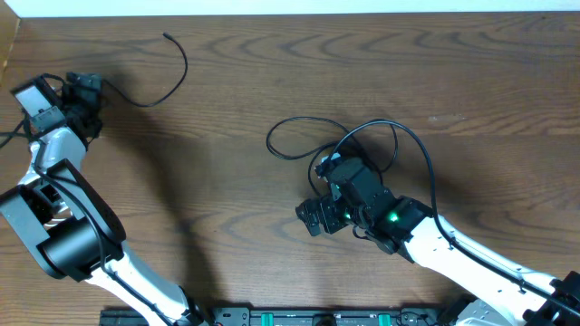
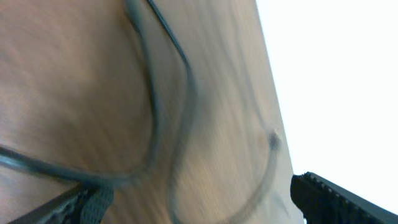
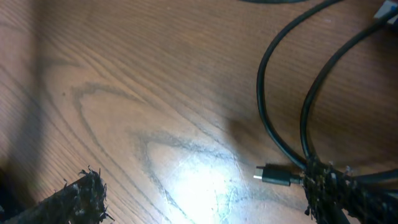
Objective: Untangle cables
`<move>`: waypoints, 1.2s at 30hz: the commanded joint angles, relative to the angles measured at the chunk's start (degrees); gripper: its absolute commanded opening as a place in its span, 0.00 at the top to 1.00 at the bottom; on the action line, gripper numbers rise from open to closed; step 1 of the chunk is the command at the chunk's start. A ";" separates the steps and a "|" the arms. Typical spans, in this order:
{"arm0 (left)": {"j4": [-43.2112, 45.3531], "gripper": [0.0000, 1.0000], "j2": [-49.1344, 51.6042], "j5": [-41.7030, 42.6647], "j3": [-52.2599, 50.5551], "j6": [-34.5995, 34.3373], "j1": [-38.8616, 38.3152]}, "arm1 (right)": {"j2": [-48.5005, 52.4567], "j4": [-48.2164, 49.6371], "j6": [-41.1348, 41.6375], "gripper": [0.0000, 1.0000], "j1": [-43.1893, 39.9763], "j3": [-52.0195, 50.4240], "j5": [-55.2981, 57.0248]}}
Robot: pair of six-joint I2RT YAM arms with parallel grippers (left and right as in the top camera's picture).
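A thin black cable [image 1: 185, 68] curls across the far left of the table and ends beside my left gripper [image 1: 86, 91]. In the left wrist view this cable [image 2: 152, 93] is blurred. It runs past the left finger [image 2: 93, 202], and that gripper [image 2: 199, 190] is open and holds nothing. Near the table's middle, black cables [image 1: 424, 154] loop over each other, with a white plug end among them. My right gripper [image 1: 329, 197] stands open at this bundle. A black plug [image 3: 277, 175] lies just inside its right finger [image 3: 336, 190], and two black loops [image 3: 267, 93] rise beyond it.
The wooden table's far edge [image 1: 290, 16] meets a white surface. In the left wrist view that table edge [image 2: 273, 93] runs close by the right finger. Thick black arm cables hang near both wrists.
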 commanded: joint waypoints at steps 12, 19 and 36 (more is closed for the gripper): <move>-36.85 0.04 -3.72 8.92 0.26 -2.29 0.04 | 0.09 -3.37 0.31 0.01 0.37 0.66 -0.02; -40.04 0.04 -16.13 9.75 0.26 2.01 -1.11 | -5.49 -1.77 0.31 0.01 -1.62 1.16 0.90; -40.22 0.04 -44.15 -12.61 0.26 12.09 -34.34 | -35.26 -21.94 7.82 0.01 -9.53 1.20 23.06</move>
